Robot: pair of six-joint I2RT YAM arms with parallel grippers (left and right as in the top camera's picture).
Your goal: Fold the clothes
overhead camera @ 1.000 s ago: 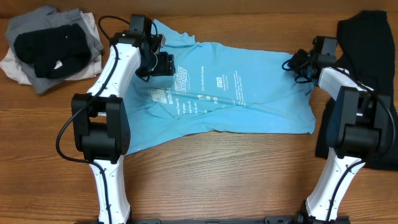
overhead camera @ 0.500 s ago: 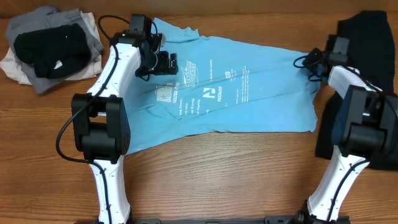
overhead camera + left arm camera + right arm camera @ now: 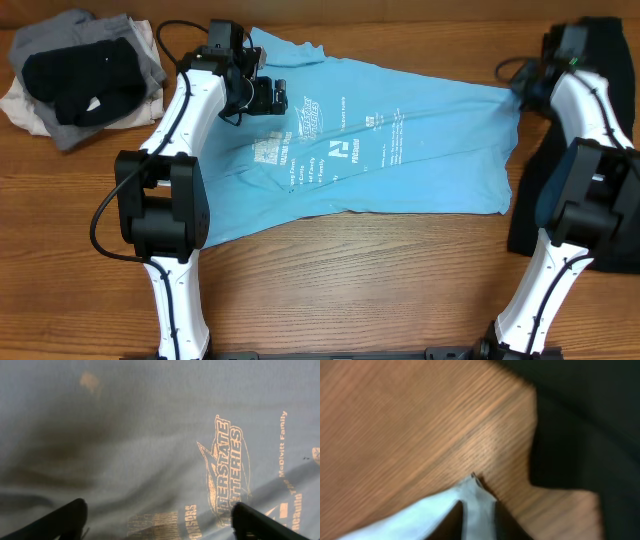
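We find the light blue T-shirt (image 3: 400,150) spread across the far centre of the table (image 3: 350,290). Toward the table's far left, the left gripper (image 3: 273,97) is above the shirt, fingers apart. At the table's far right, the right gripper (image 3: 519,88) is just off the shirt's corner, fingers partly open.

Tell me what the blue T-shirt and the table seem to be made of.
The blue T-shirt: probably thin cotton-type knit, matte; it creases softly and carries printed lettering. The table: wood or wood-look laminate, smooth; grain lines show, but which one I cannot tell.
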